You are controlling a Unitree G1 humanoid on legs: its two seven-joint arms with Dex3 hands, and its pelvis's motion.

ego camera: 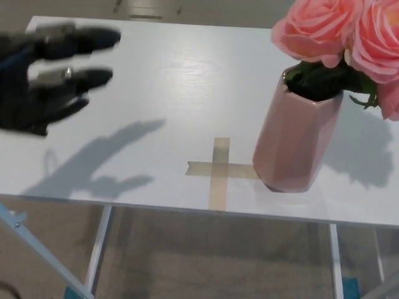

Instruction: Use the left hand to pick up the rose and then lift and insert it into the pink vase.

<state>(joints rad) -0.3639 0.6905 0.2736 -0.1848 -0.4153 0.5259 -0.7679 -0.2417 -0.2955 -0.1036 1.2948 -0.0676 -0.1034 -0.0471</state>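
White table (187,75) fills most of view, wood-grain sheen, strong overhead light. Tan tape cross (218,169) near front edge. White metal legs (98,249) below. Beige floor (218,261). Teal scrap (352,288) bottom right.
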